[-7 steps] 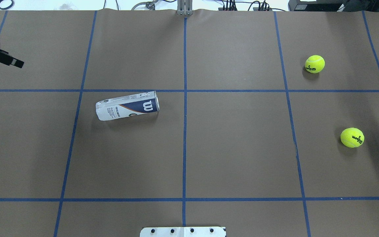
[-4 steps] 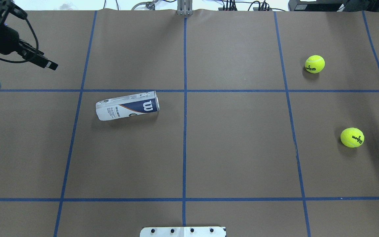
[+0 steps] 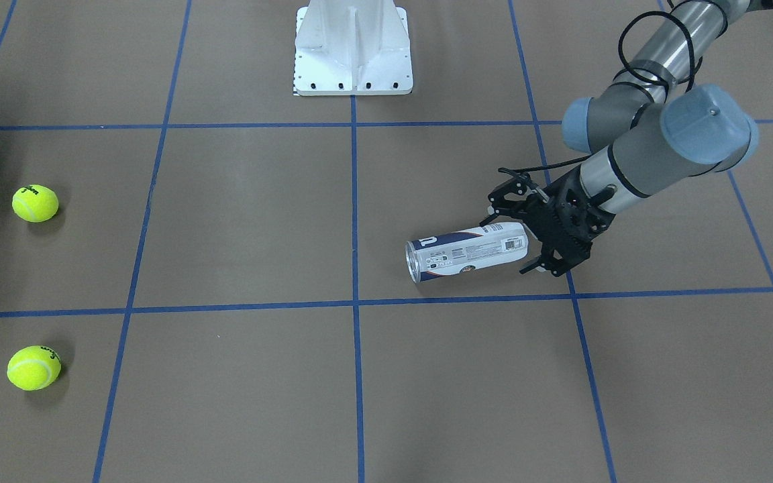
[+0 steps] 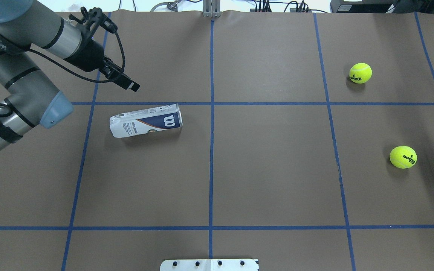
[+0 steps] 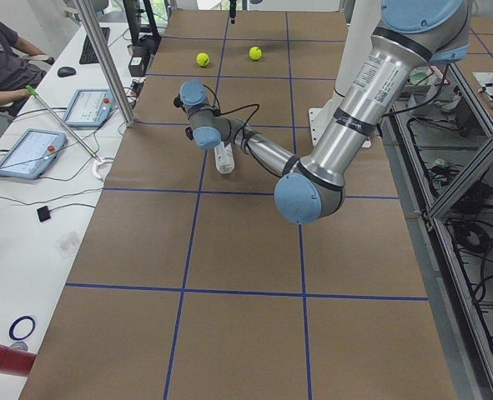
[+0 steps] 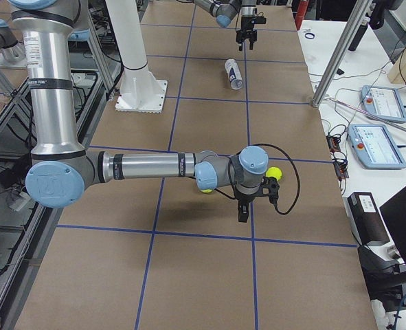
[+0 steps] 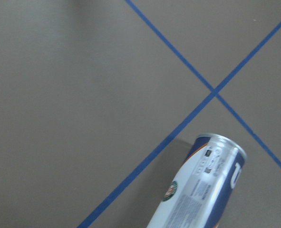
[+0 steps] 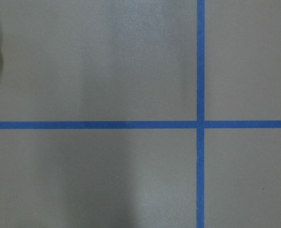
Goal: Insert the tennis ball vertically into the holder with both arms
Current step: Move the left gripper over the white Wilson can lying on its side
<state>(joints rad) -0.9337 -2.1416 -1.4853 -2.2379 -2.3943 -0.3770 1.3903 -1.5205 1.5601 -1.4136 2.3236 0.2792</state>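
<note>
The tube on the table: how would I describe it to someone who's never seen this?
On the brown table gridded with blue tape, look left of the centre line in the overhead view, near the left claw. There the holder lies on its side: the only tube, white-and-navy label with a white W, unlike the two yellow tennis balls.

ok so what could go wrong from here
1. The holder lies on its side, so it may roll or skid when the open left gripper, now near one end, closes on it.
2. Gripped that close to the end, it could tilt or slip while being stood upright.
3. The near ball and far ball sit loose on the table; the right gripper could nudge one away.
</note>
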